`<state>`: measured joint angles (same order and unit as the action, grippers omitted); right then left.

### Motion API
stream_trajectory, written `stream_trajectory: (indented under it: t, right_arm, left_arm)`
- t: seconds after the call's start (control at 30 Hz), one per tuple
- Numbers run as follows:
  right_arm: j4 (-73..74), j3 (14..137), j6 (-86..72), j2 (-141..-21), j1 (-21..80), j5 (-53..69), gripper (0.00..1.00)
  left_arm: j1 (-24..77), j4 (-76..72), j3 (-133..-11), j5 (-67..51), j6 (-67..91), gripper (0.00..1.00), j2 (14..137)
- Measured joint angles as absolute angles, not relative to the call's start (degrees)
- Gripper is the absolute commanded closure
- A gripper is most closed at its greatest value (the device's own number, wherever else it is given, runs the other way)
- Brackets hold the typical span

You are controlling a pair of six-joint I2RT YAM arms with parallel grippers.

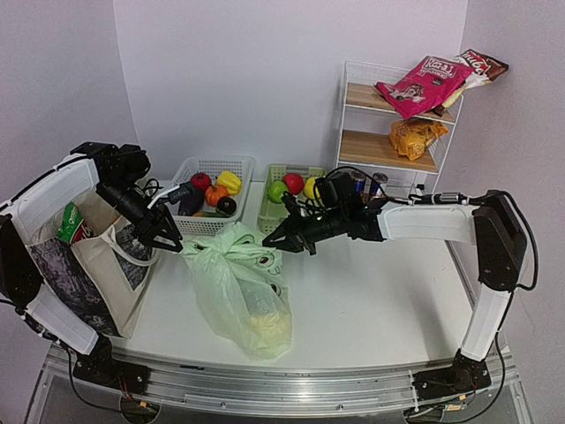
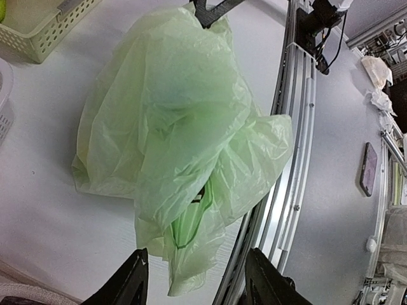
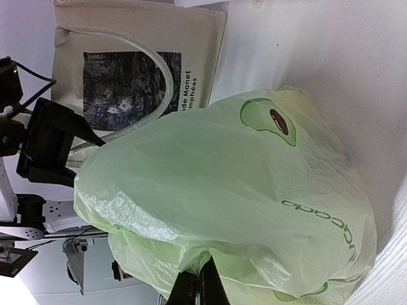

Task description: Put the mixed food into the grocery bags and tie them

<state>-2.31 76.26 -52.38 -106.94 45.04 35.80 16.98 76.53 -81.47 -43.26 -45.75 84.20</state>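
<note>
from above, the pale-green plastic bag (image 1: 238,287) lies slumped in the middle of the tabletop (image 1: 380,291), with something yellow showing through its near end. the left jaws hang wide open just beside the bag's top left corner and hold nothing. the right jaws are down in the crumpled plastic at the bag's top right corner. the canvas tote (image 1: 97,265) stands at the left edge, a green-and-white packet (image 1: 71,225) poking out of its mouth. behind the bag sit a white basket (image 1: 212,168) and a green basket (image 1: 267,208), both holding fruit. a pink packet (image 1: 422,84) and an orange packet (image 1: 415,134) lie on the wire shelf (image 1: 353,115) at the far right.

left wrist: the plastic bag (image 2: 184,140) fills the middle, bunched on the white tabletop (image 2: 44,210). the two fingers (image 2: 130,283) stand far apart at the bottom edge, the bag's loose tip between them. the right jaws meet the bag's far end at the top.

right wrist: the right jaws are closed, pinching a fold of the plastic bag (image 3: 241,210) at the bottom edge. an avocado print (image 3: 270,121) faces the camera. beyond it lies the canvas tote (image 3: 140,63), the left jaws spread open in front of it.
</note>
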Motion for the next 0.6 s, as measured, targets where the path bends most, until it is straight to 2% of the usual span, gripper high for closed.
stream_trajectory:
  t: [0.3, 0.6]
  right_arm:
    - [-2.3, 76.2, -52.3, -106.9, 45.0, 35.8, 1.0]
    - [-2.3, 76.3, -51.9, -106.9, 45.0, 35.8, 1.0]
  left_arm:
    - [18.3, 76.5, -80.0, -41.0, -49.8, 0.47, 84.1]
    - [19.1, 75.9, -79.0, -37.2, -51.6, 0.61, 82.9]
